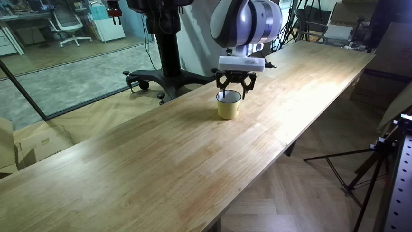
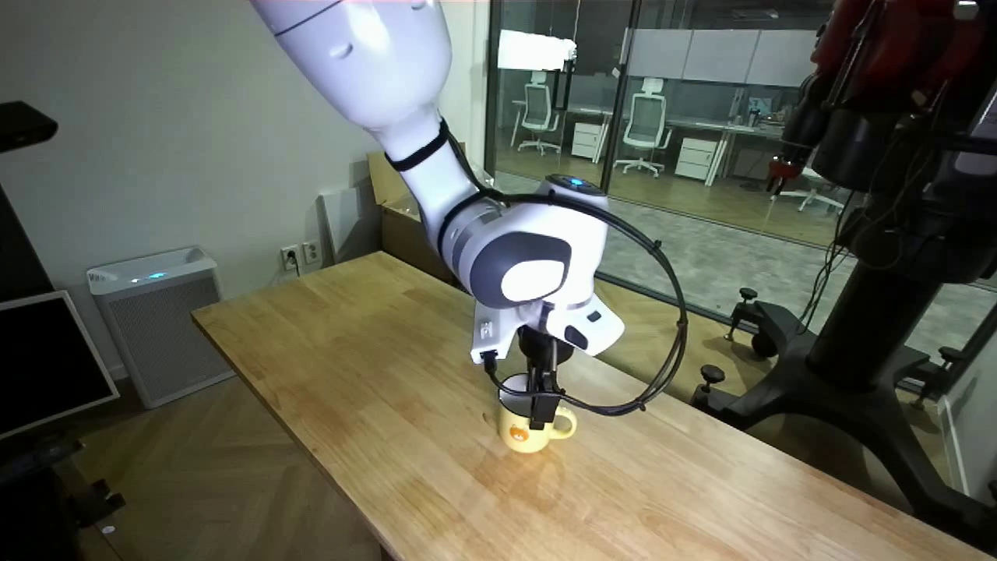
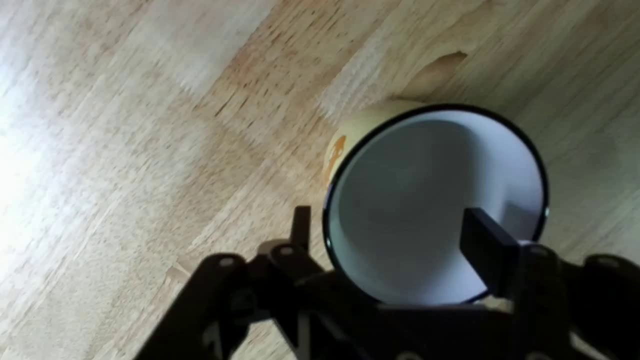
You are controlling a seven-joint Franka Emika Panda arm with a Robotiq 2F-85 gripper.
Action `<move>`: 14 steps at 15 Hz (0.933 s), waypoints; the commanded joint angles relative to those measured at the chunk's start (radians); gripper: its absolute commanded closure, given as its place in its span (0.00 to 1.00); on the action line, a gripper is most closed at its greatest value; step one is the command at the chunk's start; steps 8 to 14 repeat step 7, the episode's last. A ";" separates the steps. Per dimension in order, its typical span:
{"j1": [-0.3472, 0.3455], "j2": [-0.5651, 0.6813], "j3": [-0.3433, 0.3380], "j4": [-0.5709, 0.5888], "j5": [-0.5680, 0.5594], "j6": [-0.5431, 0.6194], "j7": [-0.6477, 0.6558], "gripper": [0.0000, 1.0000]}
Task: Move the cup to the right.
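Hanging over the cup [image 1: 227,111], the white arm [image 2: 358,62] points its jaws downward, and look at them: well spread, with hold of nothing! In the wrist view the outer fingertip [image 3: 301,225] sits just outside the cup's dark rim [image 3: 447,107], a thin gap showing between, while the inner fingertip [image 3: 482,242] reaches across the cup's mouth. Does that tip dip below the rim? Impossible to tell from here.

And the cup itself? Upright on the wooden surface [image 1: 145,180], pale yellow outside, whitish within, with one stretch of rim between the fingertips. In an exterior view its handle [image 2: 572,423] juts out, an orange print [image 2: 519,433] decorates the wall, and the jaws block a slice of it. A black cable [image 2: 682,323] tied along the arm crosses in front of the cup and bows out past the handle side.

Off on that side, well apart from the cup, a broad-footed black stand [image 1: 169,51] rises in both exterior views. On the cup's opposite side, a tripod [image 1: 383,146] shows in an exterior view, well clear of it; that way, farther from the cup than the surface's edge, a pale boxy unit [image 2: 167,335] stands lit near its top.
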 commanded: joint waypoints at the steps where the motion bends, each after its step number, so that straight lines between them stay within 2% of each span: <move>1: 0.051 -0.061 -0.034 -0.047 -0.015 0.019 0.074 0.00; 5: 0.064 -0.104 -0.027 -0.070 -0.002 0.018 0.093 0.00; 6: 0.043 -0.056 -0.015 -0.024 -0.009 0.012 0.056 0.00; 14: 0.044 -0.062 -0.014 -0.026 -0.009 0.011 0.055 0.00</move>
